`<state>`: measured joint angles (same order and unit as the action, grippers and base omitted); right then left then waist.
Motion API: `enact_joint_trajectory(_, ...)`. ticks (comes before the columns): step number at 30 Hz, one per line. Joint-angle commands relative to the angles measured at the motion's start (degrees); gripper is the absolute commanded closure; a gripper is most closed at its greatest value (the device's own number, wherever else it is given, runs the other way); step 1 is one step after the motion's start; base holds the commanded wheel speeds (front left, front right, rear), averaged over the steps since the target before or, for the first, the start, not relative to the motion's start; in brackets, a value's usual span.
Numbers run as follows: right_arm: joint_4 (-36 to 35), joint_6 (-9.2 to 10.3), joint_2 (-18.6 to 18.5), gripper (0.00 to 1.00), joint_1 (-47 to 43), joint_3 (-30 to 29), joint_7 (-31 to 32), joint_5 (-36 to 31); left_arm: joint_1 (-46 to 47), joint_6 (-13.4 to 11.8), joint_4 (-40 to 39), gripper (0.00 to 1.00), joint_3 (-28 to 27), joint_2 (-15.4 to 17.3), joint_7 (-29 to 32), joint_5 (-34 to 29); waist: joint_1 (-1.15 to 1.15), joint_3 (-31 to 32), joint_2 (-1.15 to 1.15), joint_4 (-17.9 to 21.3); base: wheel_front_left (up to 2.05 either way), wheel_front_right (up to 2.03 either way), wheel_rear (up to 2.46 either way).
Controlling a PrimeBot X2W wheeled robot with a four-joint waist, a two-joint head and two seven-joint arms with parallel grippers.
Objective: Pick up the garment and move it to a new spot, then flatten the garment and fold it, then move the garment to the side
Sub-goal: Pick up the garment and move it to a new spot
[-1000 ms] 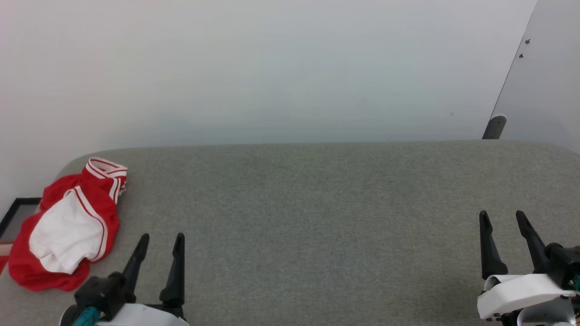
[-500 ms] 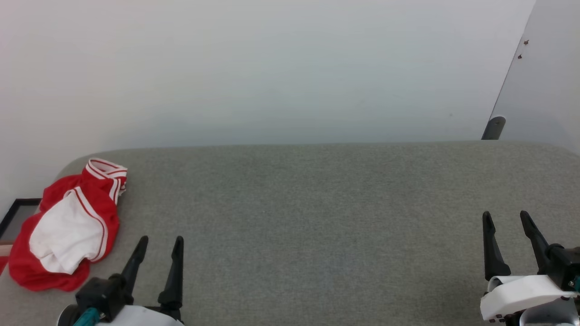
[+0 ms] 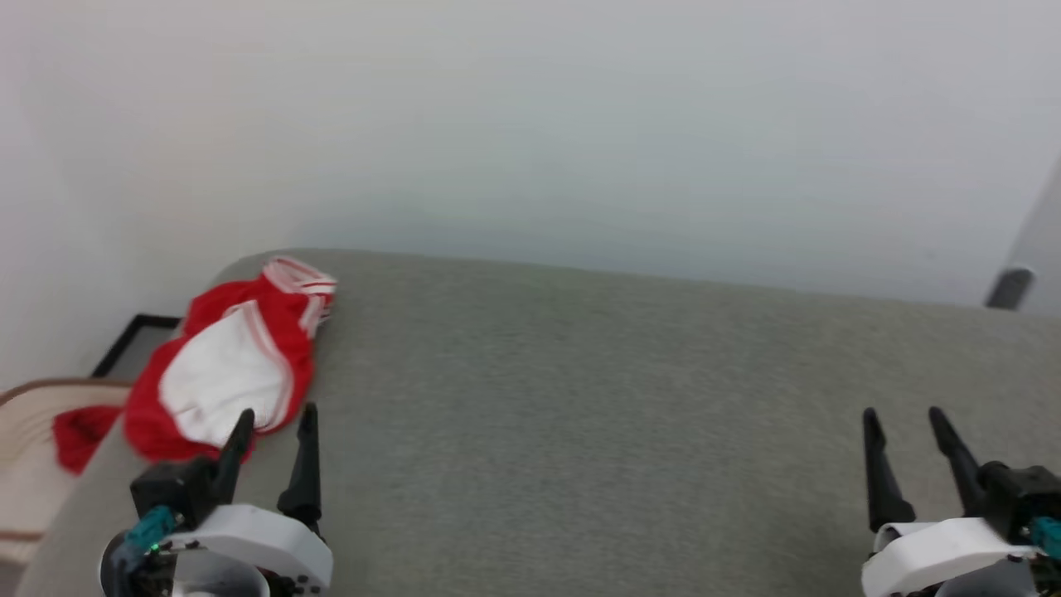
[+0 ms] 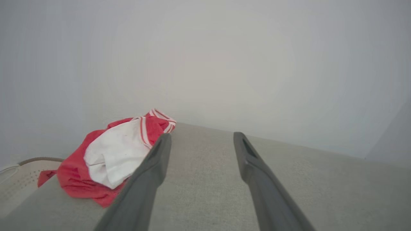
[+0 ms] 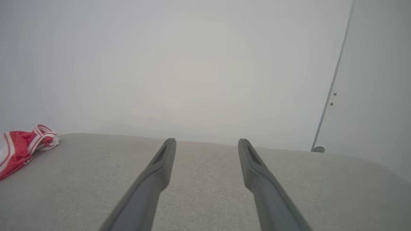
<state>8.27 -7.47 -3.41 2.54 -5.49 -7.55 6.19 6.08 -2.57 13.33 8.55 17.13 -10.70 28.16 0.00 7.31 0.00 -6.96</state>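
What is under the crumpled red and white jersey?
The garment lies bunched on the grey padded surface, near its far left corner. Anything beneath its folds is covered and cannot be seen.

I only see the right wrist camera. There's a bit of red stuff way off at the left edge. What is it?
Observer: It's the garment, a crumpled red heap with a big white patch on top.
Operator: Is the other hand near it?
Observer: Yes, the left hand is open, with its fingertips in the air just short of the heap. They do not touch it.
Operator: Anything else over there?
Observer: A beige basket sits past the end of the grey surface, with a small red cloth in or on it.
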Motion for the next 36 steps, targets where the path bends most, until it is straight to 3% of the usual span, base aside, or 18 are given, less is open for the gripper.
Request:
enact_joint_trajectory(1, 0.6, -0.04, 0.2, 0.00, -0.3, 0.9, -0.1, 0.7, 0.6, -0.5, 0.5, 0.00, 0.0, 0.4, 0.3, -0.3, 0.00, 2.0, 0.00, -7.3, 0.00, 0.00, 0.00)
enact_joint_trajectory(8, 2.7, -0.04, 0.4, 0.00, 1.5, 3.5, -0.8, 1.9, 1.4, -1.1, 0.6, 0.00, -0.6, 2.0, 1.0, -0.5, 0.00, 2.4, 0.00, -14.5, 0.00, 0.00, 0.00)
enact_joint_trajectory(14, 4.4, -0.03, 0.4, 0.00, 3.9, 5.2, -1.1, 2.4, 1.3, -1.4, -0.1, 0.00, -1.7, 2.0, 0.3, 0.7, 0.00, 0.9, 0.00, -16.4, 0.00, 0.00, 0.00)
enact_joint_trajectory(20, 6.4, -0.03, -0.2, 0.00, 5.7, 6.0, -1.7, 2.6, 2.9, 0.0, 0.8, 0.00, -1.9, 2.1, 0.6, 2.2, 0.00, 0.1, 0.00, -17.3, 0.00, 0.00, 0.00)
enact_joint_trajectory(27, 5.7, -0.03, -1.0, 0.00, 3.5, 4.5, -1.6, 2.4, 11.1, 4.7, 3.2, 0.00, 1.0, 4.1, 10.0, 4.6, 0.00, -0.6, 0.00, -17.7, 0.00, 0.00, 0.00)
enact_joint_trajectory(36, -2.7, -0.03, -3.3, 0.00, 6.4, 5.9, 3.0, 1.3, 26.5, 8.4, 7.9, 0.00, 0.1, 9.2, 27.6, 13.2, 0.00, -11.9, 0.00, -10.0, 0.00, 0.00, 0.00)
